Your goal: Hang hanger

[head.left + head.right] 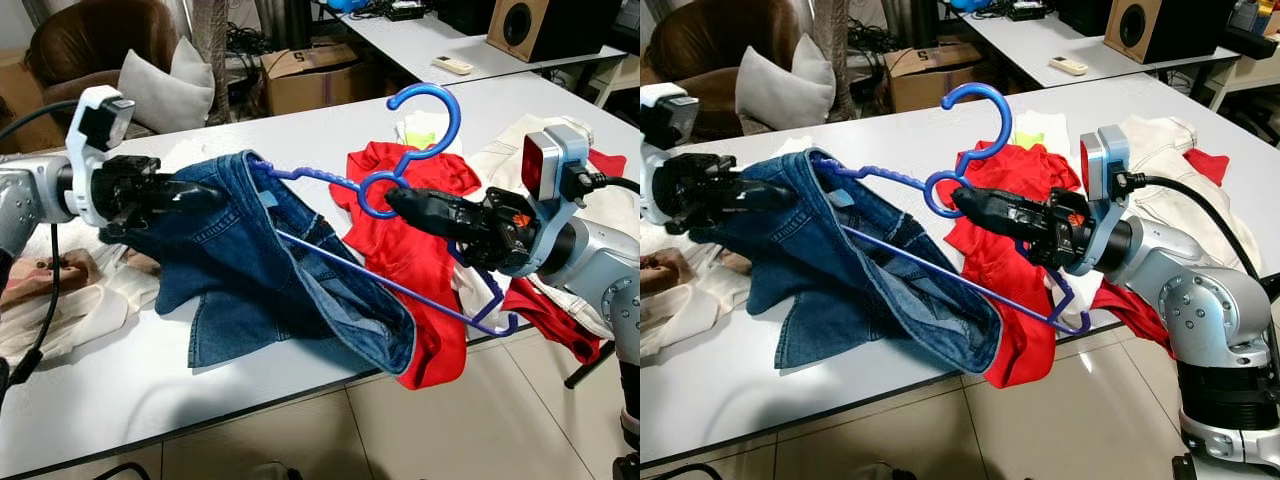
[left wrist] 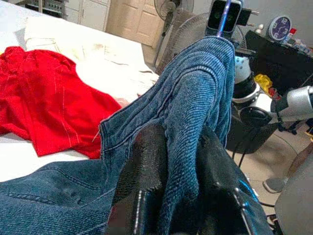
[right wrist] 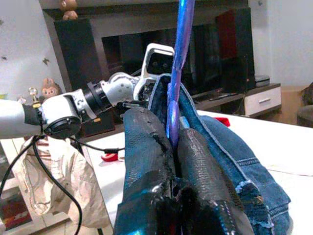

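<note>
A blue plastic hanger [image 1: 420,130] is held above the white table [image 1: 120,390], its hook pointing up. My right gripper [image 1: 398,203] is shut on the hanger just under the hook. A pair of blue denim shorts [image 1: 270,280] hangs over the hanger's left shoulder and drapes down to the table. My left gripper [image 1: 205,193] is shut on the waistband of the shorts at the left; in the left wrist view its fingers [image 2: 146,171] pinch a fold of the denim [image 2: 195,107]. In the right wrist view the hanger [image 3: 178,58] runs up between the two fingers [image 3: 146,147].
A red garment [image 1: 420,250] lies on the table under the hanger, and part of it hangs over the front edge. White clothes [image 1: 510,150] lie at the right, a pale heap [image 1: 50,290] at the left. A second table with a speaker [image 1: 530,25] stands behind.
</note>
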Robot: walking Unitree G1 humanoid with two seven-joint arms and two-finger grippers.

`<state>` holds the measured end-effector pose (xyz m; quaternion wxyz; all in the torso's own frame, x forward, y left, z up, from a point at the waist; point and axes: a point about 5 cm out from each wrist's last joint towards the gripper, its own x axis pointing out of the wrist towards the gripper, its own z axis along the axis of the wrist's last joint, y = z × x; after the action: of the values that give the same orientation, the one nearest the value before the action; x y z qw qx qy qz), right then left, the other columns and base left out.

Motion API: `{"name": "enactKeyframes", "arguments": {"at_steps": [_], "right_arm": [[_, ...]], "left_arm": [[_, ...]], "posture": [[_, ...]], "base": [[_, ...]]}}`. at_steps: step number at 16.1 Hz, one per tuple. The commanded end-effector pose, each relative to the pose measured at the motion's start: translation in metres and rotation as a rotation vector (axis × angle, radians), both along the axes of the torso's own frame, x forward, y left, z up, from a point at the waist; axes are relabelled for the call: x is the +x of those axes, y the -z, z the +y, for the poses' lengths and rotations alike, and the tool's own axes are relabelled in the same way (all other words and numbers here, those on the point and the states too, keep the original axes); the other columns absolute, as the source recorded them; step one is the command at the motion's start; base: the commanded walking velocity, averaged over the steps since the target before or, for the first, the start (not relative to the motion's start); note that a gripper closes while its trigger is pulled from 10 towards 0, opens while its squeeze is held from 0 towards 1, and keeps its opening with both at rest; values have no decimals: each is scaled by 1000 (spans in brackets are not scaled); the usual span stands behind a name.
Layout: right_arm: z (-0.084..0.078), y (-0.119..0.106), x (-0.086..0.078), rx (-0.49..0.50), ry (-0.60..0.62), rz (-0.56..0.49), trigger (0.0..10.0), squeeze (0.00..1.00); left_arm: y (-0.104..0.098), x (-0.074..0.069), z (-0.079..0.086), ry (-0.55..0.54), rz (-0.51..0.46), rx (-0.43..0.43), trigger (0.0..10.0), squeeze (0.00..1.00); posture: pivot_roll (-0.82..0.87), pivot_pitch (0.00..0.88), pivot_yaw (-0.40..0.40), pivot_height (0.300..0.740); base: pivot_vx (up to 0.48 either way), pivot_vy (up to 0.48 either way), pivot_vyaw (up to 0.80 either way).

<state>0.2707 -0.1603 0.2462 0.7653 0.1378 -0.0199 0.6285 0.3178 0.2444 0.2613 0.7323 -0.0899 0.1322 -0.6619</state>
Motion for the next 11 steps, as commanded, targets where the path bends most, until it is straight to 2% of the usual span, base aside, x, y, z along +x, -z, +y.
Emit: {"name": "enactKeyframes", "arguments": {"at_steps": [1, 6, 7, 8, 9, 11], "right_arm": [[2, -8, -1, 19, -13, -45, 10000, 0], [0, -7, -1, 35, -11, -26, 10000, 0], [-4, -8, 5, 69, 43, 5, 10000, 373], [-7, -9, 9, 86, 76, 18, 10000, 996], [-13, -11, 16, 116, 143, 31, 10000, 1000], [-18, -13, 17, 129, 190, 19, 10000, 1000]], "left_arm": [[-6, -3, 4, -7, -12, -7, 0, 0], [-7, -11, 6, 5, 10, -140, 0, 0], [-5, -15, 9, -17, 13, -181, 0, 0], [-5, -16, 10, -33, 11, -196, 0, 0], [-4, -16, 13, -69, 5, -220, 0, 0], [-1, -17, 17, -130, -8, -240, 0, 0]], "posture": [[-85, 0, 111, 719], [-87, 0, 111, 719], [-87, 0, 111, 719], [-85, 0, 109, 719], [-85, 0, 109, 719], [-87, 0, 110, 719]], "base": [[0, 0, 0], [0, 0, 0], [0, 0, 0], [0, 0, 0], [0, 0, 0], [0, 0, 0]]}}
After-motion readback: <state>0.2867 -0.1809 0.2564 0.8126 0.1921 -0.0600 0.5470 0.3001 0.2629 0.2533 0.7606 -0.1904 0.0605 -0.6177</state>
